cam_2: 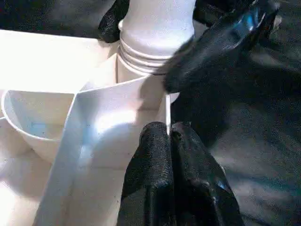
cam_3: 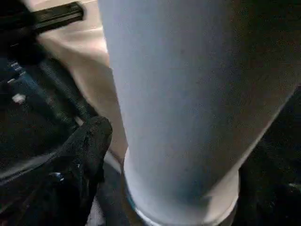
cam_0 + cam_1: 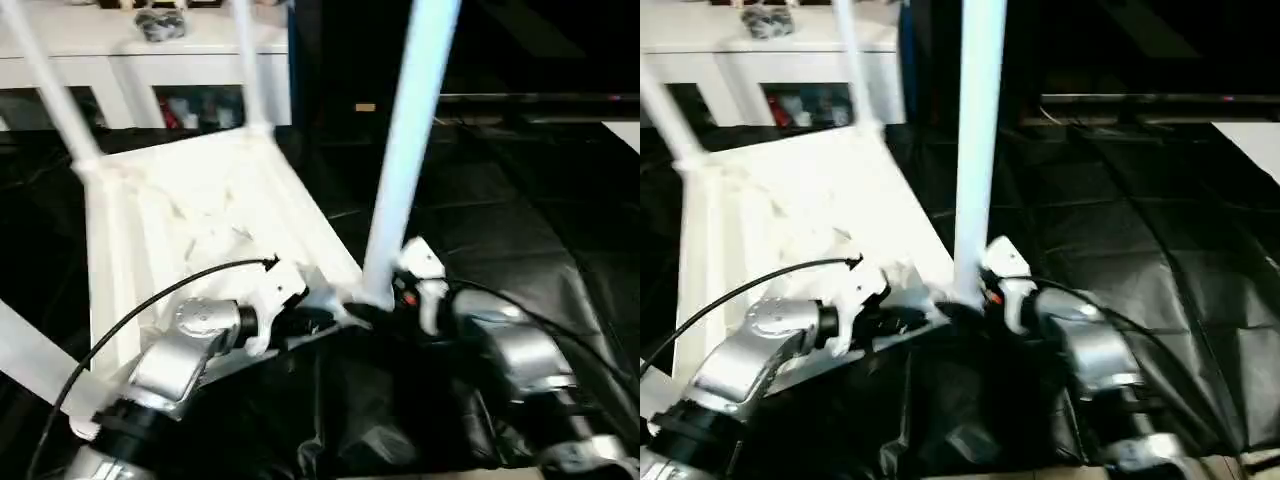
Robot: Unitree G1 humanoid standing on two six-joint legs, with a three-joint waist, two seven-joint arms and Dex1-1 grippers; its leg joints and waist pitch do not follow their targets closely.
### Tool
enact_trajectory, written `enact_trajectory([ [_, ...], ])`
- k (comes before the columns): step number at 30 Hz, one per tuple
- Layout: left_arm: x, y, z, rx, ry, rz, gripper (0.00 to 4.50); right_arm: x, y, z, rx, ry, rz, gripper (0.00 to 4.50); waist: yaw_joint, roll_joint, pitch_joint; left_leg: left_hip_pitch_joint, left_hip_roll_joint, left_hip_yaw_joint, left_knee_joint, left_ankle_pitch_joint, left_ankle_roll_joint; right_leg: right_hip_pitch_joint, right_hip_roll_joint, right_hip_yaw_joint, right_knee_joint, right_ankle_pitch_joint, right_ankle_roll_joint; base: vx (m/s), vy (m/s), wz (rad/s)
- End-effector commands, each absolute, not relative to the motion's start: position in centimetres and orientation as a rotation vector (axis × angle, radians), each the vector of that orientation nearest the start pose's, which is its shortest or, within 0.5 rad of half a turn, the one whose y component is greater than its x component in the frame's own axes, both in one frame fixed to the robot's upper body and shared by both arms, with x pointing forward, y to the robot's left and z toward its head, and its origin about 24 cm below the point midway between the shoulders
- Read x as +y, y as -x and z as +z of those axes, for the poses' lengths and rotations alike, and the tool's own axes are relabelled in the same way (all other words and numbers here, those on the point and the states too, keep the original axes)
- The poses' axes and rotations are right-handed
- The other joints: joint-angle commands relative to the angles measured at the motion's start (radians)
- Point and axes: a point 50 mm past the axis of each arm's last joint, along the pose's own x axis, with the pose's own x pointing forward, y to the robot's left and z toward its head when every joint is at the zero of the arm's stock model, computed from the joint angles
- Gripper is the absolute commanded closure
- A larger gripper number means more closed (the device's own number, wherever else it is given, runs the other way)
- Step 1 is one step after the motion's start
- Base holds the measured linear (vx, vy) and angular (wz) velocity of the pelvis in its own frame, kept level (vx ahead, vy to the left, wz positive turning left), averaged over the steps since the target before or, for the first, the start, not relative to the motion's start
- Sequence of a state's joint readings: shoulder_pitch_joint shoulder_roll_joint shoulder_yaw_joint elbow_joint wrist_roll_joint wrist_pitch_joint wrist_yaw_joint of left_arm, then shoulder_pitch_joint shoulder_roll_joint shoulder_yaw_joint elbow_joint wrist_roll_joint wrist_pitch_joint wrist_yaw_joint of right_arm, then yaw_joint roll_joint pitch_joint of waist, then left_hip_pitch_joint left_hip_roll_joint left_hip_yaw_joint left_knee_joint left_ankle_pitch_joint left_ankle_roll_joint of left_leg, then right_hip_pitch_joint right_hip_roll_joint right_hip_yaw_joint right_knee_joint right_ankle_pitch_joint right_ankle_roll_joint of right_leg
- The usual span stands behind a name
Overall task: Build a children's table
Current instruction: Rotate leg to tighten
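Small white plastic children's table [image 3: 200, 215] lies upside down on the black sheet [image 3: 520, 260], ribbed underside up. Far-left leg [image 3: 50, 85] and far leg [image 3: 250, 70] are seated; another leg [image 3: 30, 365] crosses the near-left corner. Left gripper [image 1: 169, 141] is pinched closed on the rim wall by the near-right socket. Near-right leg [image 3: 405, 150] stands in that socket, threads showing, so probably not fully home. Right gripper [image 3: 412, 290] at its base; its jaws are about half open. Open room on the right.

Upturned children's table [image 3: 200, 210] rests on black sheeting [image 3: 520, 230].

Bright overhead light washes out the white table top [image 3: 200, 215], head views are softly blurred, dark surroundings.
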State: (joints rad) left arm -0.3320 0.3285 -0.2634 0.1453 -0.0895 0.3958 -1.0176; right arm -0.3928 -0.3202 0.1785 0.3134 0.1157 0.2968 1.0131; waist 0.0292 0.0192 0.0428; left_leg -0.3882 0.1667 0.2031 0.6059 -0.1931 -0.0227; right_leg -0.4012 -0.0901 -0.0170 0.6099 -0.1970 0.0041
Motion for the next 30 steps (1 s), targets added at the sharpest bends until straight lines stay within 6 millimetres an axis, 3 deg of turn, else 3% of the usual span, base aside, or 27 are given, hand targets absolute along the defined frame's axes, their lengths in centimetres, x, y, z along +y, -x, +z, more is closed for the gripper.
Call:
enact_trajectory([
  [1, 9.6, -27.4, 6.7, 0.308, -0.189, -1.32, 4.5, -11.4, -28.3, 4.7, 0.383, 0.12, 1.276, 0.89, -0.004, -0.004, -0.055, 0.029, 0.06, -0.026, -0.078, -0.209, 0.058, 0.036, -0.042, 0.026, -0.068, -0.127, -0.252, 0.0, 0.0, 0.0],
  [12, 11.2, -26.7, 6.7, 0.367, -0.197, -1.421, 4.5, -12.1, -26.9, 4.7, 0.456, 0.158, 1.444, 1.69, 0.005, -0.008, -0.058, 0.027, 0.059, -0.026, -0.076, -0.176, 0.059, 0.038, -0.043, 0.025, -0.063, -0.11, -0.252, 0.0, 0.0, 0.0],
  [17, 11.3, -26.9, 6.8, 0.368, -0.199, -1.415, 4.5, -11.9, -26.7, 4.5, 0.452, 0.162, 1.453, 1.8, 0.006, -0.007, -0.057, 0.027, 0.06, -0.026, -0.077, -0.179, 0.057, 0.037, -0.044, 0.026, -0.063, -0.117, -0.255, 0.0, 0.0, 0.0],
  [19, 11.0, -27.2, 6.8, 0.35, -0.202, -1.381, 4.5, -11.4, -27.0, 4.4, 0.427, 0.148, 1.414, 1.8, 0.005, -0.006, -0.056, 0.028, 0.06, -0.026, -0.078, -0.19, 0.05, 0.035, -0.044, 0.026, -0.065, -0.131, -0.253, 0.0, 0.0, 0.0],
  [22, 9.5, -28.2, 6.9, 0.296, -0.195, -1.26, 4.5, -10.0, -28.6, 3.7, 0.365, 0.105, 1.172, 1.81, -0.003, -0.008, -0.053, 0.025, 0.058, -0.026, -0.08, -0.211, 0.029, 0.034, -0.044, 0.027, -0.069, -0.17, -0.244, 0.0, 0.0, 0.0],
  [25, 8.7, -28.7, 6.9, 0.281, -0.19, -1.201, 4.5, -9.4, -29.4, 3.2, 0.361, 0.09, 1.035, 1.81, -0.016, -0.011, -0.053, 0.022, 0.055, -0.033, -0.085, -0.248, -0.006, 0.035, -0.046, 0.025, -0.075, -0.259, -0.213, 0.0, 0.0, 0.0],
  [26, 8.5, -28.8, 6.9, 0.278, -0.19, -1.188, 4.5, -9.3, -29.6, 3.1, 0.365, 0.087, 1.005, 1.81, -0.027, -0.011, -0.054, 0.022, 0.055, -0.034, -0.085, -0.262, -0.008, 0.034, -0.044, 0.025, -0.078, -0.262, -0.203, 0.0, 0.0, 0.0],
  [30, 7.2, -29.5, 6.9, 0.255, -0.184, -1.072, 4.5, -7.6, -30.8, 2.7, 0.373, 0.06, 0.815, 1.81, -0.043, -0.011, -0.055, 0.018, 0.053, -0.031, -0.082, -0.237, 0.003, 0.032, -0.043, 0.027, -0.076, -0.217, -0.217, 0.0, 0.0, 0.0],
])
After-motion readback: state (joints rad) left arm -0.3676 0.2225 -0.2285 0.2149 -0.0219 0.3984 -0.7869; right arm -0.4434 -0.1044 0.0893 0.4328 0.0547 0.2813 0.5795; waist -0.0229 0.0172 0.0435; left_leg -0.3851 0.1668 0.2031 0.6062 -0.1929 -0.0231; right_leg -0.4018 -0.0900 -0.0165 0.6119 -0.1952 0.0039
